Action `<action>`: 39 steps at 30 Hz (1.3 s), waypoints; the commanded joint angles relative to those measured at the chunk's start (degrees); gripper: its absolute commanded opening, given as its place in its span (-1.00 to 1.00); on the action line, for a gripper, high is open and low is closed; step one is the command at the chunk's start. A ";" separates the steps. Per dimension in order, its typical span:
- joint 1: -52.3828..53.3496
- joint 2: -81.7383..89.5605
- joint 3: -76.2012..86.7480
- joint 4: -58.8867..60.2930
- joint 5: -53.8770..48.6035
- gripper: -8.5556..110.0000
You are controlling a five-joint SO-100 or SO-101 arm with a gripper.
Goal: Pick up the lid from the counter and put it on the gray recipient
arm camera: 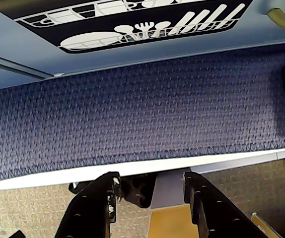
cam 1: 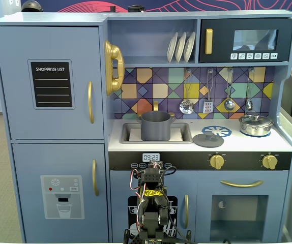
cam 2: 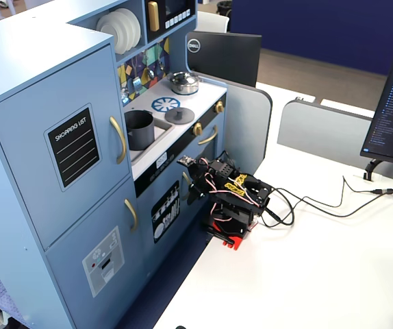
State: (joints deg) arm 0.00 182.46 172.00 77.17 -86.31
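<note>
Gray lid on counter, wrist view lacks it

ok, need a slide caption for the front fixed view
Start pose: arm folded low in front of the toy kitchen, lid lying on the counter right of the gray pot in the sink.
</note>
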 commanded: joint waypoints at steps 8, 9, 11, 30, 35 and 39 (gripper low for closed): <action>2.90 -0.26 0.00 10.37 -0.18 -0.86; 2.99 -0.26 0.00 10.37 -0.18 -0.86; 3.16 -0.26 0.00 10.37 0.26 -0.86; 10.72 -11.34 -40.08 -12.39 -5.27 -0.86; 20.30 -12.66 -39.73 -27.95 -4.04 -0.86; 26.81 -16.08 -34.80 -48.96 -3.43 -0.86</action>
State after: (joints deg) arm 21.01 170.07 136.49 46.41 -90.44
